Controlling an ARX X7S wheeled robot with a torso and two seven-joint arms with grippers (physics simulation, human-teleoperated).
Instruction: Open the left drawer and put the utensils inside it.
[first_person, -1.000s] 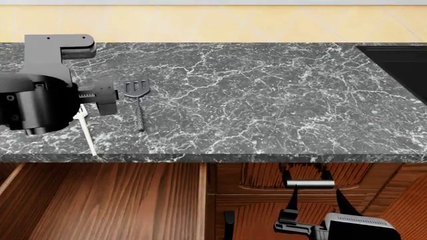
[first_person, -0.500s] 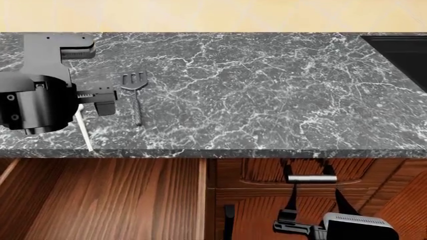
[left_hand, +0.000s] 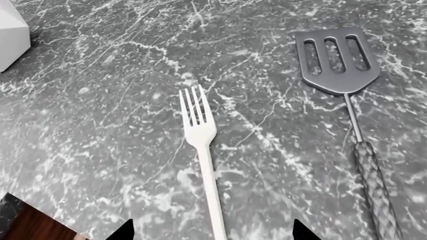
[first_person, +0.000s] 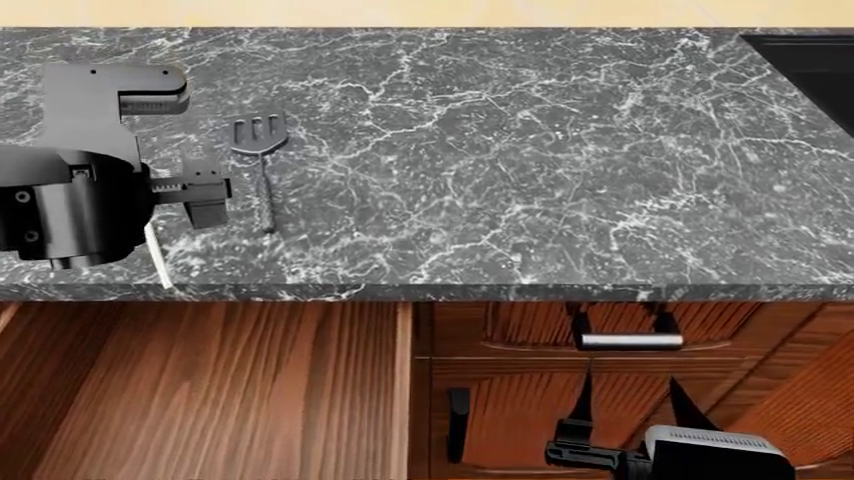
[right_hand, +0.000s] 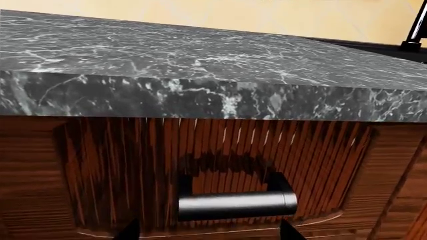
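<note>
- Drawer (first_person: 200, 390) sits open, lower left of the head view.
- Left gripper (first_person: 207, 200) hovers over the fork (left_hand: 202, 150), jaws apart; spatula (left_hand: 343, 95) lies just beside.
- Next: descend and pinch the fork handle.
- Right gripper (first_person: 587, 458), lower right: jaws unclear.

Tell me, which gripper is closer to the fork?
Left. The left gripper hangs right above the fork on the counter. The right gripper is far off, low by the cabinet fronts.
</note>
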